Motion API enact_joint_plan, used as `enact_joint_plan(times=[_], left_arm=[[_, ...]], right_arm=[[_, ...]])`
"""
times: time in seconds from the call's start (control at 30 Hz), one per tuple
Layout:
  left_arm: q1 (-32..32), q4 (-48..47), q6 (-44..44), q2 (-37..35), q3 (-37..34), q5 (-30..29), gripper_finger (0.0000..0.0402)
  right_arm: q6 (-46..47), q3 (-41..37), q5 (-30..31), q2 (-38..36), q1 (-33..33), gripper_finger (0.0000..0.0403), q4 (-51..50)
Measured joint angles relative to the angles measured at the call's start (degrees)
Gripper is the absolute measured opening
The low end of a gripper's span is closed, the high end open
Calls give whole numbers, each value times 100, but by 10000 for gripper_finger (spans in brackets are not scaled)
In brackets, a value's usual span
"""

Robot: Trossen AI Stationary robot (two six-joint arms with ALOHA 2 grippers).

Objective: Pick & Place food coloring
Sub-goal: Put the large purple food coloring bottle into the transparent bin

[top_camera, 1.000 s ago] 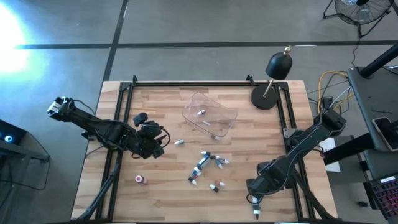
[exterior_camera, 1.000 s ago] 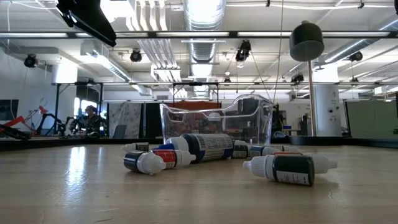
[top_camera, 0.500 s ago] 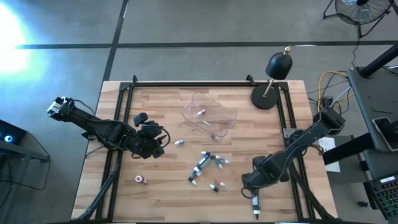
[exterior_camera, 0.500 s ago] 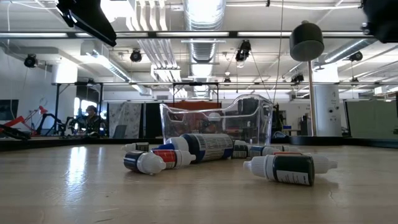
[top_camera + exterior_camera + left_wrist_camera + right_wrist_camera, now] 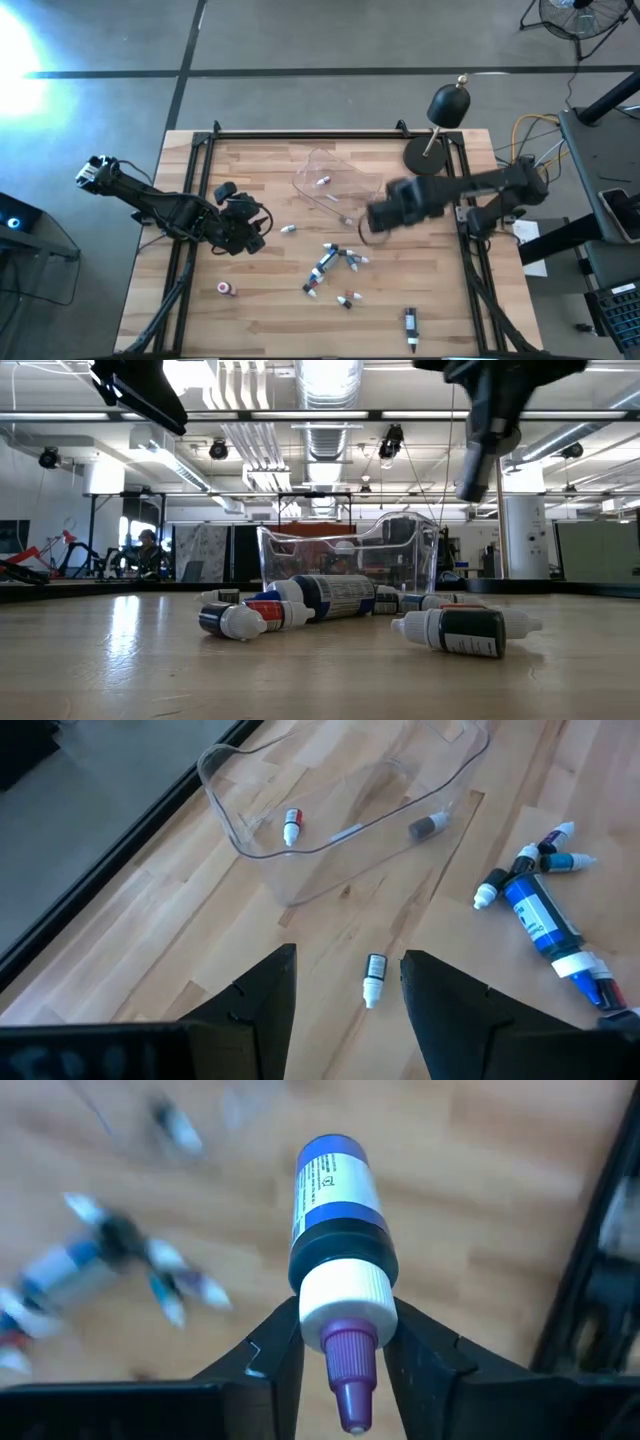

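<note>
Bottle (image 5: 336,1210) with purple cap is riding clamped in right pincer (image 5: 343,1342), nearing clear tray (image 5: 312,185). Judgement: center over tray, lower before releasing. Left pincer (image 5: 345,982) is waiting, fingers apart.

Wood table (image 5: 250,170) w/ black frame rails round its edges. Clear plastic tray (image 5: 338,186) sits near table centre, toward the far edge, tilted. Black desk lamp (image 5: 441,128) stands on table's far right corner, round base right of tray. Off the table: fan (image 5: 578,17) on floor at far right, yellow cables (image 5: 527,128) beside right rail.
</note>
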Motion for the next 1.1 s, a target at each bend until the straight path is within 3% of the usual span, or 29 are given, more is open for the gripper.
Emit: enact_joint_plan(times=[0.2, 0.4, 0.73, 1.1], left_arm=[[-1, -19, -226, 0, 0, 63, 156], [-13, -90, -473, 2, -2, 124, 156], [-17, -149, -779, 2, -209, 245, 156], [-181, -146, -1222, 3, -420, 457, 156]], right_arm=[[-1512, 367, 69, 125, -1335, 111, 286], [-2568, 652, -100, 648, -2016, 110, 881], [-3713, 1108, -986, 1881, -2600, 110, 712], [-4323, 1108, -1549, 2530, -2806, 118, 657]])
